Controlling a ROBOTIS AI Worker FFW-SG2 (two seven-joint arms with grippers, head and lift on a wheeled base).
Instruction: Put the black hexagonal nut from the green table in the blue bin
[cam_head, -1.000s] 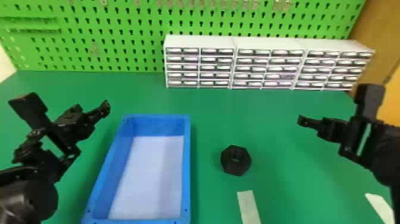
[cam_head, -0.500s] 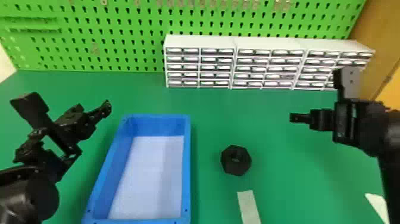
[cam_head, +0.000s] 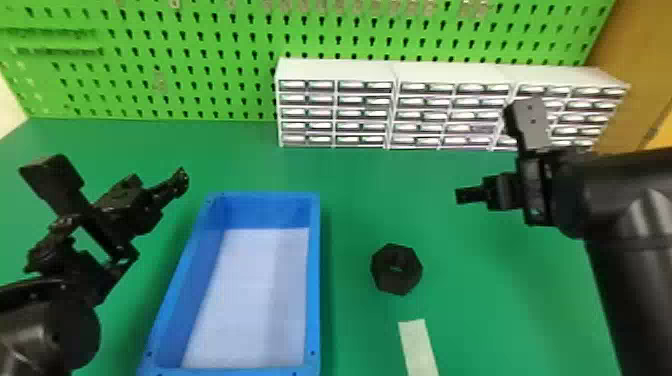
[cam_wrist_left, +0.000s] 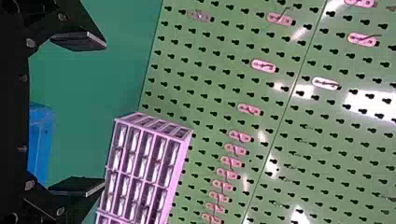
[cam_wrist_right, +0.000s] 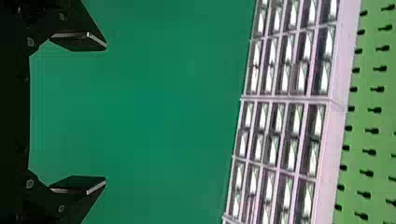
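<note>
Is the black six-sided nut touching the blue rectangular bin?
Apart. The head view shows a strip of green table between the nut and the bin's right wall.

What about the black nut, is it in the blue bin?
No, the black nut sits on the green table, to the right of the blue bin in the head view.
</note>
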